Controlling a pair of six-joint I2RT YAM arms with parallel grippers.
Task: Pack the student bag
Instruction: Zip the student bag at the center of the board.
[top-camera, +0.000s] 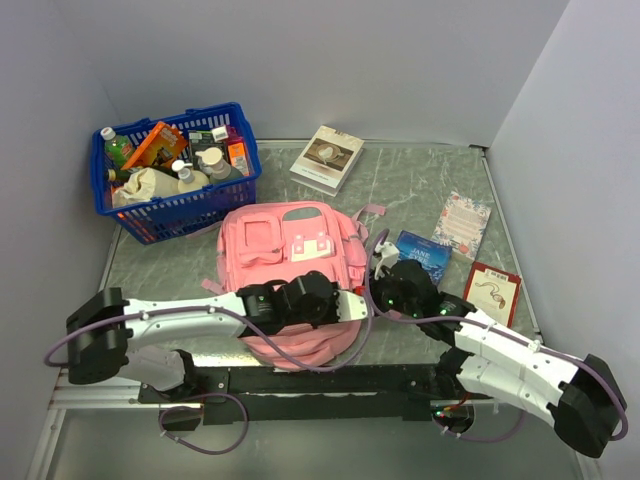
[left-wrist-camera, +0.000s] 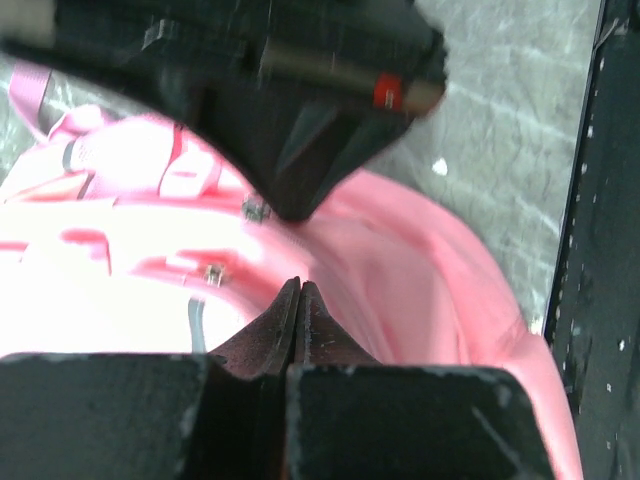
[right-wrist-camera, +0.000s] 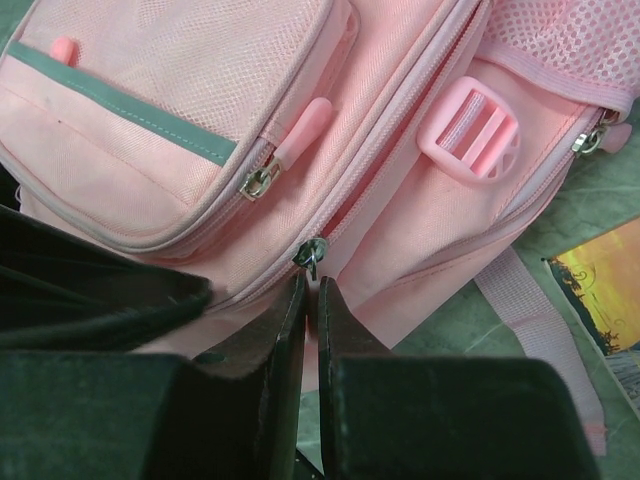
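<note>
One student bag (top-camera: 290, 245) lies flat, front face up, on the marbled green table (top-camera: 400, 185), and you can take it as the landmark. It is the largest item: soft pink fabric, with a front pocket crossed by a grey stripe (right-wrist-camera: 130, 105), white patches on the upper pockets, a mesh side pocket (right-wrist-camera: 560, 40), a pink plastic buckle (right-wrist-camera: 480, 130) and a pink strap (right-wrist-camera: 530, 320) trailing onto the table.

Behind the bag and to its left stands a blue basket (top-camera: 170, 215) filled with bottles and packets.

Your left arm reaches across the bag's near edge. Its left gripper (left-wrist-camera: 298, 285) has its fingers pressed together over pink fabric. You cannot tell whether any cloth is caught between them.

Your right arm comes in from the bag's right. The right gripper (right-wrist-camera: 310, 280) is closed to a thin slit against the bag's side. The metal zipper pull (right-wrist-camera: 310, 252) of the main seam sits at the fingertips, its lower end pinched between them.

Behind the bag and to its right lies a white book (top-camera: 327, 158). To the bag's right lie a floral booklet (top-camera: 462, 222), a blue book (top-camera: 425, 247) and, nearest you, a red card (top-camera: 493, 290).

A pink rubber tag (right-wrist-camera: 305, 125) hangs from the front pocket's own zipper, just above the pinched pull.
</note>
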